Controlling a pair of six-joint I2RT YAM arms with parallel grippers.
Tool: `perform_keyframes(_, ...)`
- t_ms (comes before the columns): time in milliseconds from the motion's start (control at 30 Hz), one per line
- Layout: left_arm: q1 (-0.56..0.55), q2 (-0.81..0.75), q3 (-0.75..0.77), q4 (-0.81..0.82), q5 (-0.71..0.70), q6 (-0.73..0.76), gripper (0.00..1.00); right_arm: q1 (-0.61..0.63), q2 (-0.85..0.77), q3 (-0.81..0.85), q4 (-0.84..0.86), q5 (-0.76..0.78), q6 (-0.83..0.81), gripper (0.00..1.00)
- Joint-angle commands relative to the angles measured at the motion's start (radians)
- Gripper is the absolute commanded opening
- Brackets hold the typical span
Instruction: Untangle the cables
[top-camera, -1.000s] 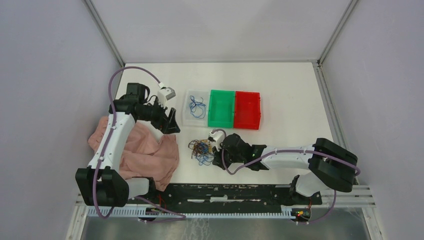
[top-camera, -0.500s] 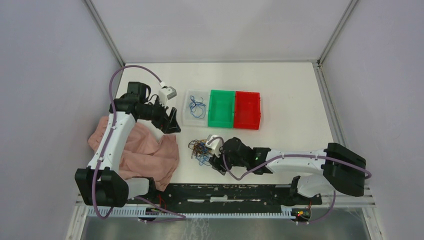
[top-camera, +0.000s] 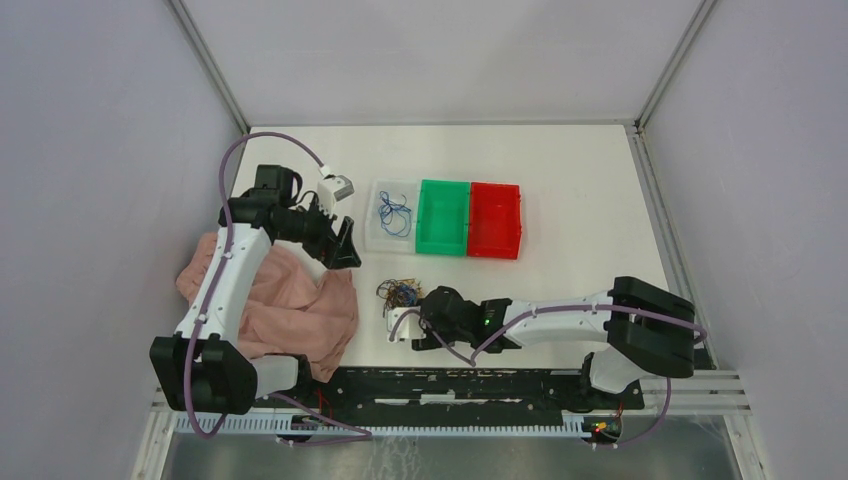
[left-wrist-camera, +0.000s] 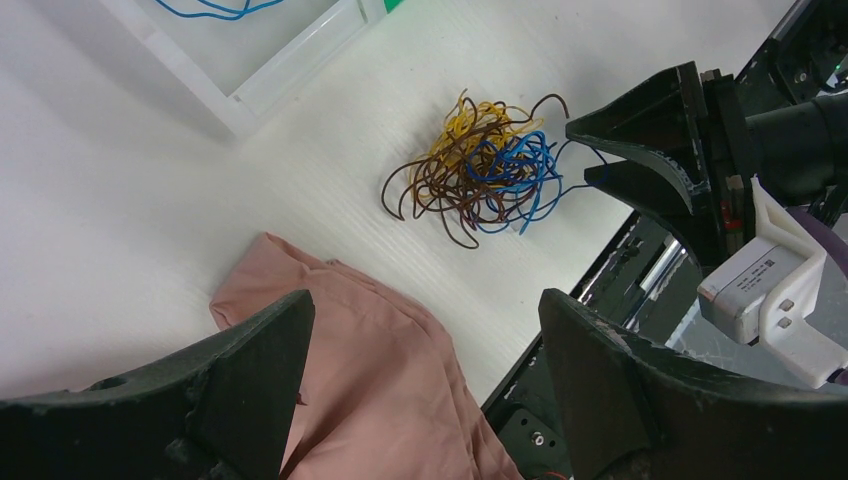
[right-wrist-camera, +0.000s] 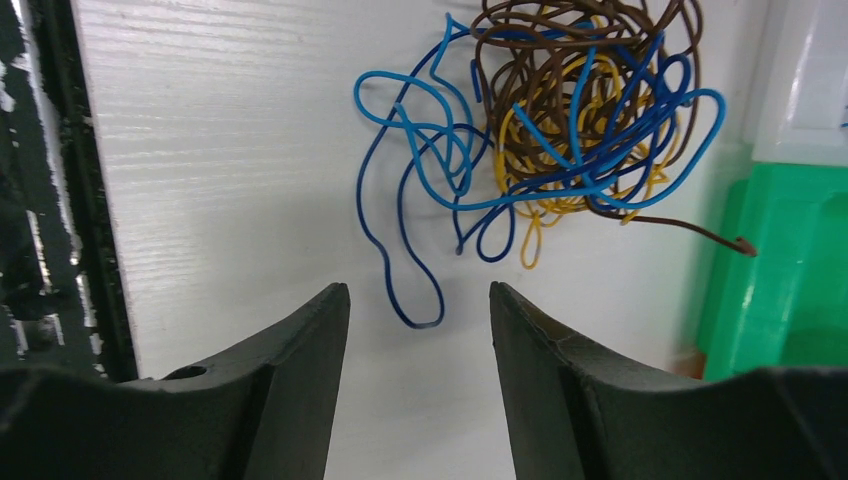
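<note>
The cables (top-camera: 400, 293) lie in a small tangle of blue, yellow and brown wire on the white table, near the front. My right gripper (top-camera: 422, 305) sits just to their near-right, open and holding nothing. In the right wrist view the tangle (right-wrist-camera: 580, 110) is ahead of the fingers, and one dark blue loop (right-wrist-camera: 412, 290) reaches the gap of the gripper (right-wrist-camera: 418, 292). The left wrist view shows the tangle (left-wrist-camera: 480, 165) with the right gripper (left-wrist-camera: 585, 150) beside it. My left gripper (top-camera: 348, 243) hangs open and empty by the clear bin; below it (left-wrist-camera: 422, 310) lie cloth and table.
Three bins stand in a row behind the tangle: a clear bin (top-camera: 371, 240) with a blue cable (top-camera: 393, 213) in it, a green bin (top-camera: 443, 220) and a red bin (top-camera: 495, 222). A pink cloth (top-camera: 290, 310) lies at the left. The black rail (top-camera: 480, 385) runs along the front edge.
My right gripper has opened and let go of the cables. Its wrist has turned, swinging the camera to the near side, and the arm has shifted left. The left arm has stayed still.
</note>
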Motion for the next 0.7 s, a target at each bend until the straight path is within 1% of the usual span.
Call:
perform_keyframes(0,-0.004,-0.01,-0.004,-0.001,-0.001,0.049,0.9,0.008,0.005,0.046,0.027,0.039,-0.117,0.58)
perform_keyframes(33,-0.004,-0.009,-0.003,-0.001,-0.002,0.051,0.9,0.008,0.011,0.051,0.024,0.021,-0.118,0.55)
perform_keyframes(167,-0.004,-0.007,0.004,-0.001,-0.002,0.052,0.9,0.007,0.042,0.091,-0.048,-0.039,-0.109,0.3)
perform_keyframes(267,-0.004,-0.014,0.003,-0.001,-0.008,0.057,0.9,0.01,0.036,0.075,-0.037,-0.065,-0.087,0.13)
perform_keyframes(367,-0.004,-0.031,-0.018,0.023,-0.013,0.052,0.9,0.01,-0.001,0.062,-0.003,-0.075,-0.053,0.03)
perform_keyframes(400,-0.005,-0.038,-0.024,0.033,-0.012,0.05,0.9,0.009,-0.019,0.062,0.009,-0.082,-0.036,0.01)
perform_keyframes(533,-0.005,-0.085,-0.056,0.04,-0.002,0.085,0.9,0.009,-0.096,0.1,0.006,-0.118,0.057,0.01)
perform_keyframes(667,-0.004,-0.203,-0.114,0.041,0.07,0.197,0.95,-0.031,-0.169,0.17,0.005,-0.132,0.248,0.01)
